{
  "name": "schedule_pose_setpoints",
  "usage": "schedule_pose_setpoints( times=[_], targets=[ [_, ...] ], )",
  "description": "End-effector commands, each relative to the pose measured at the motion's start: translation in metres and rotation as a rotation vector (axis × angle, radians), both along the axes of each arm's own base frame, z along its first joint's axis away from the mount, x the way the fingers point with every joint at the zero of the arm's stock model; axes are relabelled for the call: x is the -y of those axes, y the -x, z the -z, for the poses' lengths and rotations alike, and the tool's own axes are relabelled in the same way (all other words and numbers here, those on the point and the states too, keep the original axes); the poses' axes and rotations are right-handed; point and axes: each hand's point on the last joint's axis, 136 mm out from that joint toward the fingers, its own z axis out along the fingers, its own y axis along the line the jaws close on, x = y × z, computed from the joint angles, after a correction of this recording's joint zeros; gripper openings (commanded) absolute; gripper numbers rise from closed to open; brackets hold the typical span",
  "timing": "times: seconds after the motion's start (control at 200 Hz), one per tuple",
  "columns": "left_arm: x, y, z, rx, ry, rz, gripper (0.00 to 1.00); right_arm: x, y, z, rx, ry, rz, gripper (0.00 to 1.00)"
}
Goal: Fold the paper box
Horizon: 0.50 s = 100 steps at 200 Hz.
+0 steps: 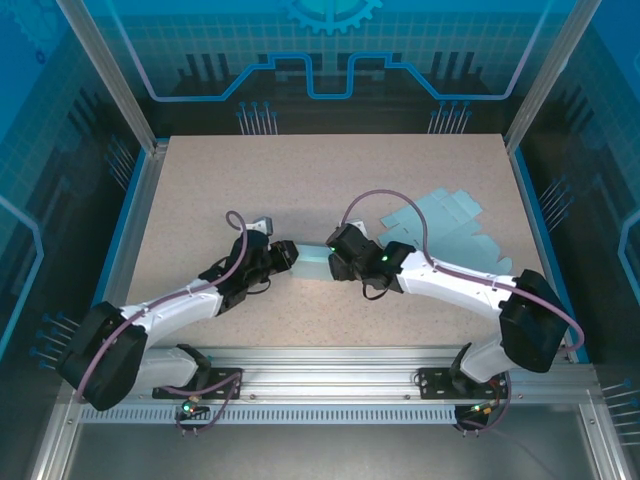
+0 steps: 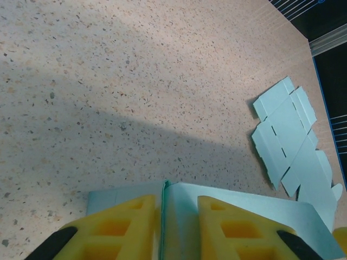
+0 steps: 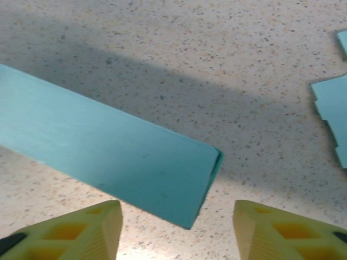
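Top view: paper box [image 1: 312, 262] is at frame centre above the tabletop [image 1: 300, 180], a pale teal strip. The left hand [image 1: 285, 255] meets it from the left and the right hand [image 1: 335, 262] from the right. The arms cover both ends, so the grips are not readable there. A spread of flat blanks [image 1: 450, 225] lies at upper right, well apart from the box.

Left wrist view adds detail: the paper box [image 2: 260, 203] sits at bottom centre with a raised fold edge between the yellow fingers [image 2: 124, 227] of the left hand [image 2: 178, 200]. The fingers stand close either side of that edge. The left one looks against it, and teal shows between the edge and the right one. Can't tell if it is pinched or just straddled. The frame bottom cuts off the contact zone. The flat blanks [image 2: 290, 135] are at right edge, with slots and tabs visible.

Right wrist view: the right hand [image 3: 177, 208] is released, its fingers [image 3: 81, 230] wide apart at bottom corners. The flattened box [image 3: 108, 146] runs from left edge to centre. Its folded end sits just above the gap, touching neither finger. The blanks' edges [image 3: 331, 108] are cropped at right.
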Motion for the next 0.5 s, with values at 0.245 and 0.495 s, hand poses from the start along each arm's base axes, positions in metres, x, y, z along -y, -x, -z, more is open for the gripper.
schedule_pose_setpoints(
  times=[0.245, 0.495],
  targets=[
    [-0.011, 0.038, 0.065, -0.196, -0.137, 0.027, 0.24, 0.004, -0.016, -0.028, -0.035, -0.224, 0.113, 0.64],
    [-0.015, 0.04, 0.067, -0.198, -0.149, 0.012, 0.23, 0.011, -0.005, 0.017, -0.155, -0.227, 0.141, 0.55]
  ],
)
